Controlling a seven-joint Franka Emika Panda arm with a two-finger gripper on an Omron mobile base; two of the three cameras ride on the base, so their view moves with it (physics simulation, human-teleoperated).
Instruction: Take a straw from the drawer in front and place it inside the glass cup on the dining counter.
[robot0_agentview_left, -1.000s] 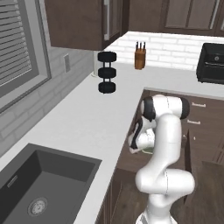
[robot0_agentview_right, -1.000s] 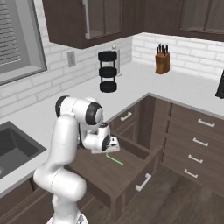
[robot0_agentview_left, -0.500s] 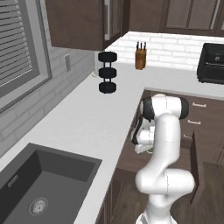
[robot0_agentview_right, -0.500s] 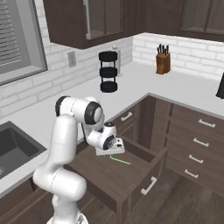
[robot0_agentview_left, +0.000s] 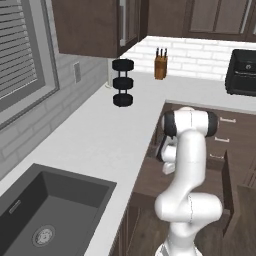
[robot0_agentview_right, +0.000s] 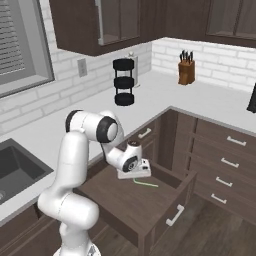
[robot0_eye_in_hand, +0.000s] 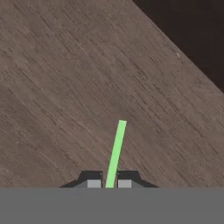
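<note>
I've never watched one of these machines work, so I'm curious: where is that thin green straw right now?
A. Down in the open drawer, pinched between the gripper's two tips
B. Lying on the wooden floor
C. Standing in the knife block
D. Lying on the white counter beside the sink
A: in the hand view the straw runs up from between the closed tips of the gripper, over the brown floor of the open drawer.

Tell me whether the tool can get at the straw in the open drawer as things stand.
Yes, it looks so. The drawer is pulled out with nothing over it, and the tool is already down inside, its tips closed on either side of the green straw. It appears to be gripped.
</note>
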